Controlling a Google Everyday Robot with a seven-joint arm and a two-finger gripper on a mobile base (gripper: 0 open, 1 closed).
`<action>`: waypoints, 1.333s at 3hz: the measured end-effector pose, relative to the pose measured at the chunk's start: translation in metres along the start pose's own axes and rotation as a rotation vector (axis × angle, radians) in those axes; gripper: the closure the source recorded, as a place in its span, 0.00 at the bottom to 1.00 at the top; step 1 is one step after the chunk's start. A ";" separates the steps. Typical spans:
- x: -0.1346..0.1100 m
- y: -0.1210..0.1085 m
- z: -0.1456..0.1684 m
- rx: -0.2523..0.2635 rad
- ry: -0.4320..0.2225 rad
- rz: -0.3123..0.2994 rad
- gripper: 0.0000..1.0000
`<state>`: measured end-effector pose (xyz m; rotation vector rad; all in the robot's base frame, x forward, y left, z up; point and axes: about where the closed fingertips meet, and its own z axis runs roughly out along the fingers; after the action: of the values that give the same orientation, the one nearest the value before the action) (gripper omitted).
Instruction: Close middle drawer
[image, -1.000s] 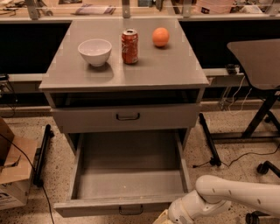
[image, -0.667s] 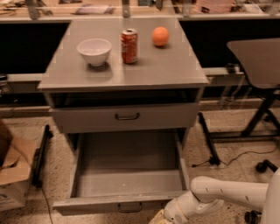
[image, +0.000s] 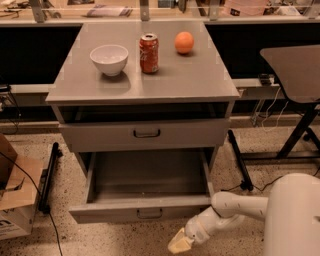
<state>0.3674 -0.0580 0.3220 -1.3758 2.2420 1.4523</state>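
One wide grey metal drawer (image: 110, 215), the middle one, stands pulled far out of the grey metal cabinet (image: 200, 80). Its long tray is bare, and its low front panel lies up and left of the gripper. A small dark loop handle (image: 149, 213) sits at panel centre, left of the gripper and slightly above it. The pale gripper (image: 179, 244) hangs low near the floor, just off the panel's right end and apart from it as far as can be seen. Released or clenched: clenched.

Step in hand, by my reading: make contact with the front panel, then push. Best done by bringing the gripper up and leftward toward panel centre, near the handle, so the push runs straight along the slides. A shove at the right corner may skew the tray and jam it. Push flat and steady until the panel sits in under the taller-fronted grey drawer (image: 100, 136) above.

Writing: the red drink can (image: 149, 53) on the cabinet top, far beyond the gripper, carries pale script too small to read. The brown cardboard box (image: 15, 220), far left of the gripper, shows dark print low down, not legible.
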 end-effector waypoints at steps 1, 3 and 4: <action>-0.038 -0.057 -0.029 0.062 -0.007 -0.082 1.00; -0.095 -0.096 -0.079 0.178 -0.006 -0.170 0.97; -0.109 -0.096 -0.083 0.279 -0.070 -0.225 0.75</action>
<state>0.5300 -0.0667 0.3618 -1.4066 2.0720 1.0538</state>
